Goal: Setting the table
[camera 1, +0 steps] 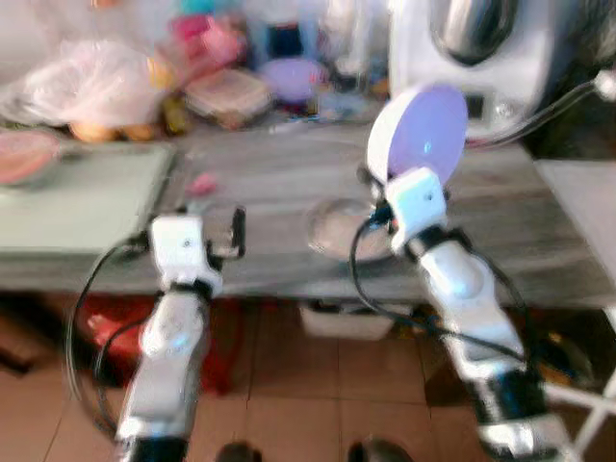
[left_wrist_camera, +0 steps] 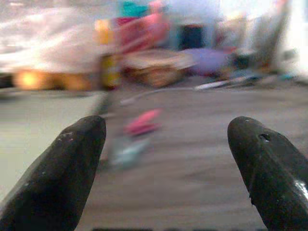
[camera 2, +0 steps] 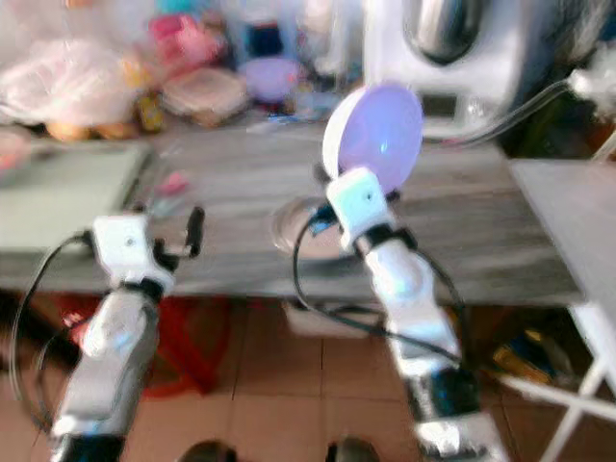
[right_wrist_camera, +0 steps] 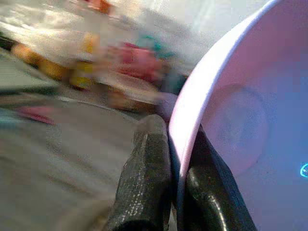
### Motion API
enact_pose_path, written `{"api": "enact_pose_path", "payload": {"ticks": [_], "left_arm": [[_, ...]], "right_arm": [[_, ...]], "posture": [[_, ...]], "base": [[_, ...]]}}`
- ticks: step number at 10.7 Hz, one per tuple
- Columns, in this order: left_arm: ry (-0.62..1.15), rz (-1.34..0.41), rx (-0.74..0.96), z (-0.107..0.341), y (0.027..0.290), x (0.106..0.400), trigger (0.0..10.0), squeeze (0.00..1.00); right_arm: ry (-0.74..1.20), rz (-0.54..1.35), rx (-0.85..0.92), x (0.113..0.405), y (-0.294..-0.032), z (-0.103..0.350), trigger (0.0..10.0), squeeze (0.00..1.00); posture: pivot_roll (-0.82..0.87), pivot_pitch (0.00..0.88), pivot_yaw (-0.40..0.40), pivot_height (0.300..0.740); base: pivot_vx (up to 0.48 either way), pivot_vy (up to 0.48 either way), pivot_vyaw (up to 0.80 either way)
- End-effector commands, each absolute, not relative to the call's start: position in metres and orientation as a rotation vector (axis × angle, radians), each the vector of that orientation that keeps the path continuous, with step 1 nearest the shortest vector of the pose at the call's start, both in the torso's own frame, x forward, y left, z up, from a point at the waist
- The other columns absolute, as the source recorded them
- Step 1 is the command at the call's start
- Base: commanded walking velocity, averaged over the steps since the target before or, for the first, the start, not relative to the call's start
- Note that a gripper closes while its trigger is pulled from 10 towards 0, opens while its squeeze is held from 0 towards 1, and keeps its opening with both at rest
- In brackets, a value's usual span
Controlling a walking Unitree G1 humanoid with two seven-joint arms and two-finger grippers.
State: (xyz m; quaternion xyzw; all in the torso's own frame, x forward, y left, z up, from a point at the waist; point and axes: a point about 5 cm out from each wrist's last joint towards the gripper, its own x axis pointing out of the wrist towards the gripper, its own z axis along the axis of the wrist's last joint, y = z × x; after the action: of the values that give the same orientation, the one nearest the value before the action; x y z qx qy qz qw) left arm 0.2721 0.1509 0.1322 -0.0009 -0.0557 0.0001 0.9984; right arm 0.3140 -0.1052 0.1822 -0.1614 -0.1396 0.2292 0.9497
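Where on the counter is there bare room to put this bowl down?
The right gripper grips the purple bowl sideways by its rim. Bare wood lies between the green mat and the clear dish, and right of the dish up to the counter end. The back edge is crowded with bags and containers.

- No words, numbers or brand marks can be read anywhere; the frames are blurred.
- The packets and boxes [camera 1: 226,91] at about 11 o'clock on the table [camera 1: 279,173] show only smears of colour.
- The panel [camera 1: 478,102] on the grey machine [camera 1: 481,58] at 1 o'clock is a pale patch with no legible figures.
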Motion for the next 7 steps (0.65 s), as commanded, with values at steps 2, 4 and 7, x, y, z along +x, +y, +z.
{"api": "enact_pose_path", "payload": {"ticks": [2,4,7], "left_arm": [[-0.111,0.014,-0.010,0.134,0.150,0.266,10.0,0.00],[-0.087,0.026,-0.002,0.130,0.152,0.255,10.0,0.00],[-0.082,0.030,0.002,0.133,0.156,0.245,10.0,0.00]], "right_arm": [[-0.229,0.563,-0.366,0.323,-0.103,0.182,10.0,0.00],[-0.131,0.669,-0.456,0.341,-0.096,0.179,10.0,0.00],[-0.076,0.754,-0.525,0.369,-0.086,0.195,10.0,0.00]], "posture": [[0.01,0.115,0.037,0.740],[0.03,0.142,0.036,0.740],[0.07,0.176,0.036,0.740]], "base": [[0.000,0.000,0.00],[0.000,0.000,0.00],[0.000,0.000,0.00]]}}
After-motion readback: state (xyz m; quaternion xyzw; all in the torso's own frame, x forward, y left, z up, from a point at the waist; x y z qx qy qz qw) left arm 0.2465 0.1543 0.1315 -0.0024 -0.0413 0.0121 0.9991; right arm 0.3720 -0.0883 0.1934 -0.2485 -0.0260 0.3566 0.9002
